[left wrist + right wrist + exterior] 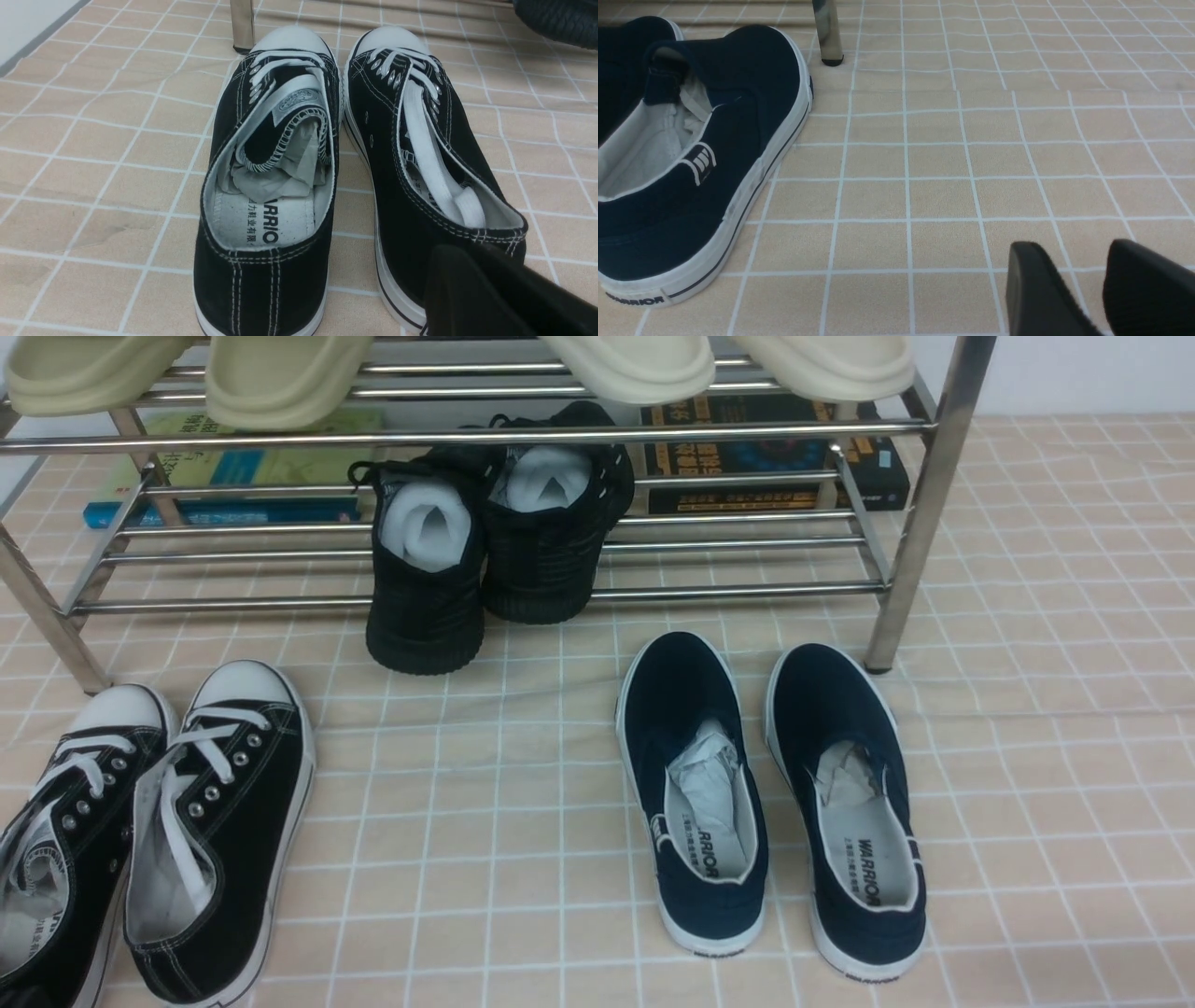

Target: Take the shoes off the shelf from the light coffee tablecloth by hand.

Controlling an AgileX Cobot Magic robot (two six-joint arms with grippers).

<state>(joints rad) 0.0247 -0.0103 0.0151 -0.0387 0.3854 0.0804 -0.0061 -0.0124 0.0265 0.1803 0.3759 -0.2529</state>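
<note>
A: Our shoes [140,840] sit on the light coffee tablecloth [485,821], near left, just off the shelf [523,429].

B: Left gripper [495,289] hangs at the right shoe's heel; its jaws are shut. Right gripper [1101,289] stands slightly parted, grasping nothing.

A: The 2 shoes nearly touch; a careless lift could drag one into the other.
</note>
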